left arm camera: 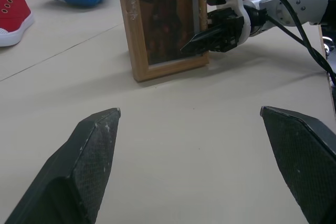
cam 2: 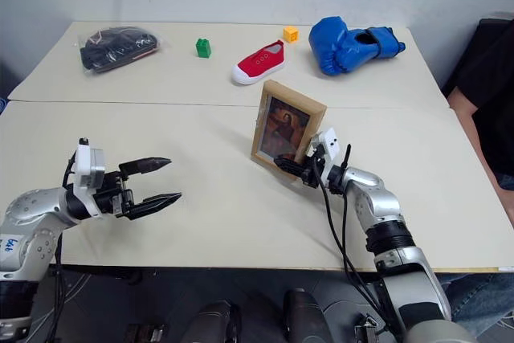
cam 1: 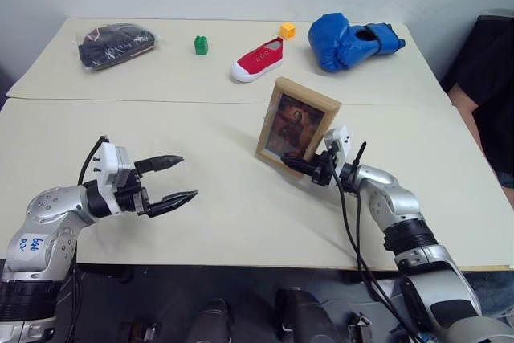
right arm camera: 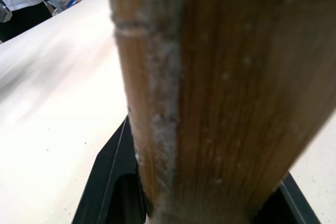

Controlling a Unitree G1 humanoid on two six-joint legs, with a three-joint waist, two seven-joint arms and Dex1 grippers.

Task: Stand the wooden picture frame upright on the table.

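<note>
Left gripper (cam 1: 178, 184): hovers over the near-left part of the table (cam 1: 225, 222), pointing roughly level toward the frame; jaws spread wide, nothing between them.

Wooden picture frame (cam 1: 295, 124): stands on its lower edge near the middle of the table, just in front of the seam, portrait side facing the robot, tilted slightly back. Its fold-out stand is hidden behind it; whether it is deployed cannot be told.

Right gripper (cam 1: 309, 168): jaws pinch the frame's lower right side rail; the right wrist view shows the wood edge running up between the two black fingers.

Far table items: black bag (cam 1: 116, 43), green block (cam 1: 201, 45), red shoe (cam 1: 259, 61), yellow block (cam 1: 287, 30) and blue boxing glove (cam 1: 351, 39), all well apart from the frame.

Step in hand: frame is set down upright, held steady by the right gripper; release not yet made.

Next move: probably confirm the frame rests on its rear stand, then open the right jaws slowly and draw the gripper back sideways without nudging the rail.

Risk: if the stand is not bearing, the frame could tip on release; the left gripper is too far off to catch or brace it.
</note>
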